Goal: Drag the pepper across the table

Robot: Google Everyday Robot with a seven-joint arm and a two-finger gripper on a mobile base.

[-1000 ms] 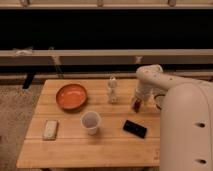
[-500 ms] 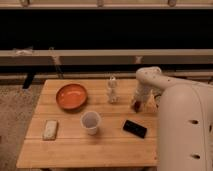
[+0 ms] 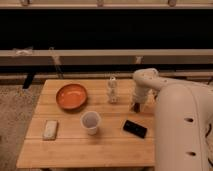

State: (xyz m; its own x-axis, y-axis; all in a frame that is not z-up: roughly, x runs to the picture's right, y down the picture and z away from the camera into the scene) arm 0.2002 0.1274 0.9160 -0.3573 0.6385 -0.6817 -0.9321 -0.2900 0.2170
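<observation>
Presently the gripper (image 3: 135, 106) is down at the surface (image 3: 100, 145), on the 3 o'clock side of the table and slightly toward the far edge. The arm reaches in from the robot's body at the right of the view. Whether the gripper is released or clenched cannot be told.

Task item: the pepper cannot be made out as a separate thing. A small dark patch sits right at the gripper's tip, and my judgement is that the pepper lies there, under or against the tip. Its bearing from the gripper and the direction of its long axis cannot be determined. Contact is not confirmed.

Neighbouring items:
- The black phone (image 3: 135, 128) lies at 6 o'clock of the gripper, near but apart.
- A small clear upright object (image 3: 113, 90) stands at about 10 o'clock of the gripper, near.
- The white cup (image 3: 91, 122) stands at about 8 o'clock, further off.
- The orange bowl (image 3: 71, 96) sits at 9 o'clock, well apart.

Assessment: a drag toward 9 o'clock would pass between the clear object and the cup. A drag toward 6 o'clock meets the phone.
</observation>
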